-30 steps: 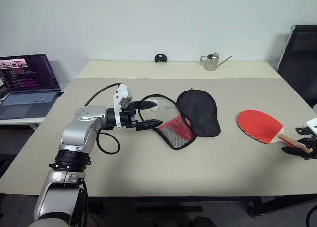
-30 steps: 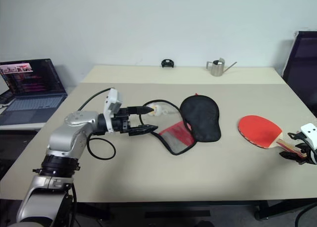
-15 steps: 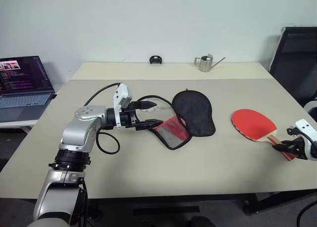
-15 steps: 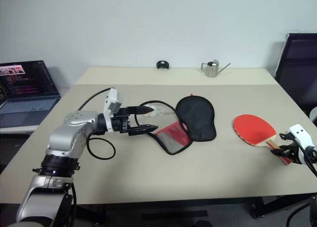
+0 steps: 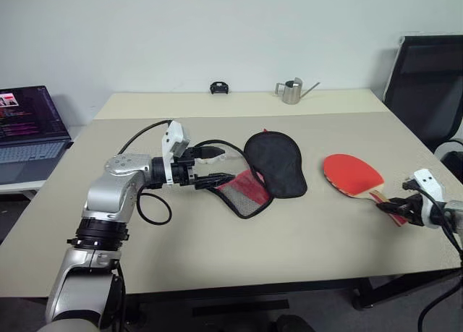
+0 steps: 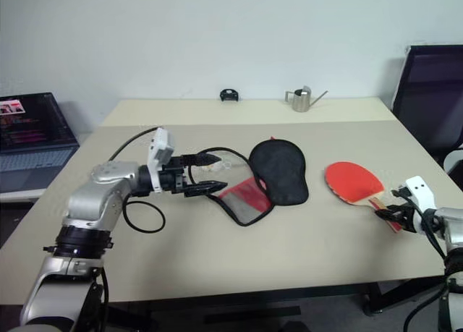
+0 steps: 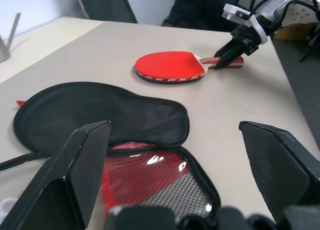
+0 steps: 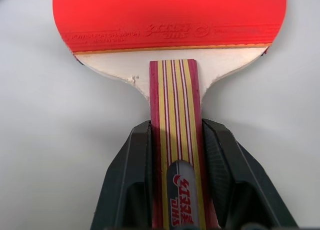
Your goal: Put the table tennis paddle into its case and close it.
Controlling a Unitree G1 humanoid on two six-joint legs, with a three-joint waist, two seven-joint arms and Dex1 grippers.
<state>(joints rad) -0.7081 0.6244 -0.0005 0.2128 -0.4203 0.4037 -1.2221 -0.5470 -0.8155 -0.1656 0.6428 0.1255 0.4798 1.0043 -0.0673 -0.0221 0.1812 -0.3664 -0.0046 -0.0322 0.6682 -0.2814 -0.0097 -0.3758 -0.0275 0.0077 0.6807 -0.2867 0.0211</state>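
Red-faced table tennis paddle [image 5: 353, 176] flat on table [image 5: 304, 238], well right of case [image 5: 273, 163]. Right gripper [image 8: 176, 155] clamped on handle, blade pointing left toward case. Left gripper [image 5: 215, 169] spread wide at case's open red mesh flap, holding nothing. Long axis roughly aligned with case mouth; carry leftward, blade first.

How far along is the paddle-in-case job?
Done: the right gripper has closed on the paddle handle, as the right wrist view shows. In hand: the paddle lies on the table, apart from the case, which lies unzipped and spread open. The left gripper hovers open at the case's mesh side. Left: carry the paddle over, slide it in, zip the case.
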